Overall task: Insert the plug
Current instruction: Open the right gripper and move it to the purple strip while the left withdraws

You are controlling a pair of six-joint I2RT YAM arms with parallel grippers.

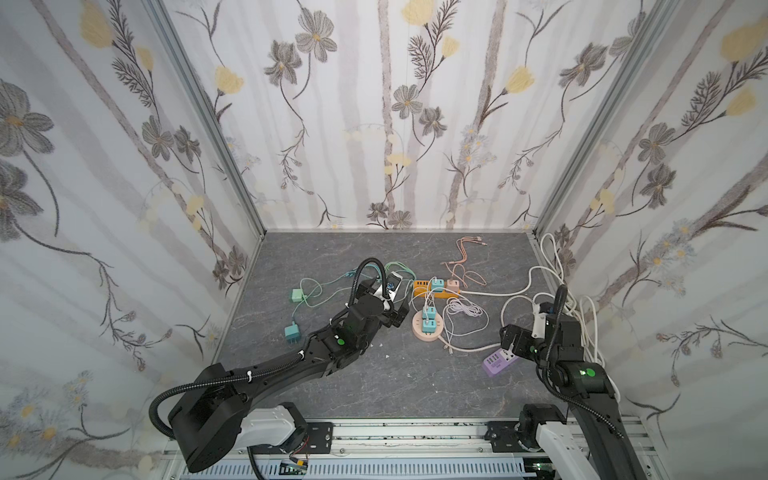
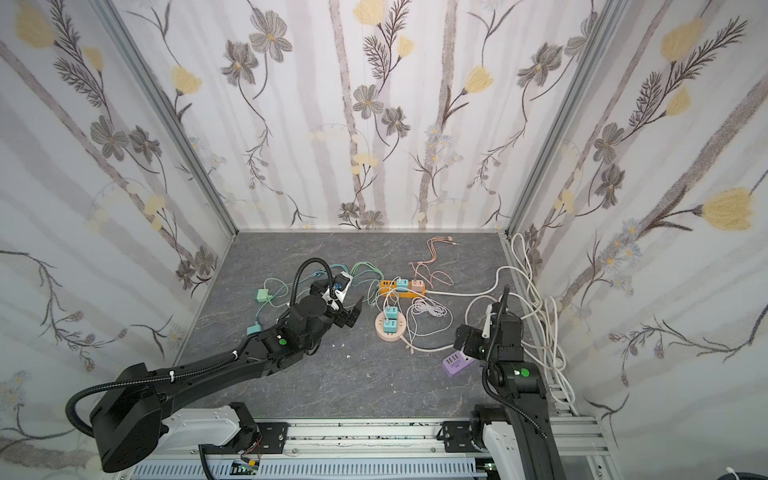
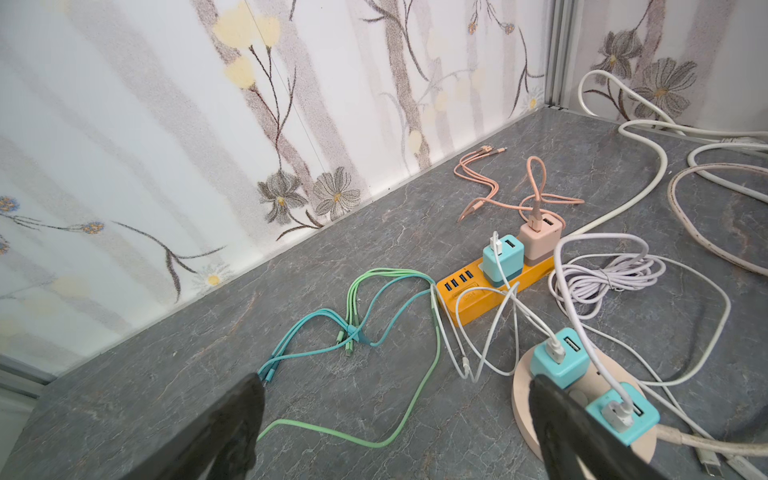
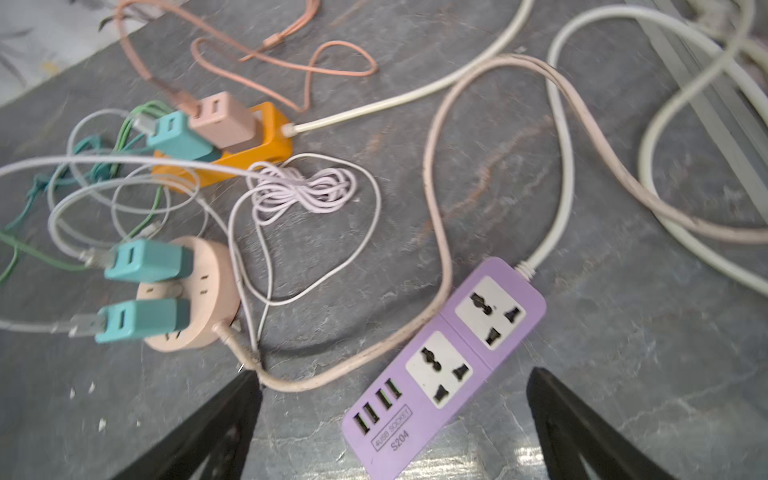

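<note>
Grey table (image 1: 395,382): left gripper (image 3: 399,424) spread wide, empty, just beside the round pink hub (image 3: 521,395); right gripper (image 4: 395,415) spread, empty, over the purple power strip (image 4: 449,365); teal plug (image 1: 292,332) lies loose beside the left arm.

2 high top views overlook table (image 1: 374,386); wrist views close.

Smooth matt plastic purple power strip (image 4: 444,370) on veined, faintly glossy grey stone-look tabletop (image 4: 623,353)
</note>
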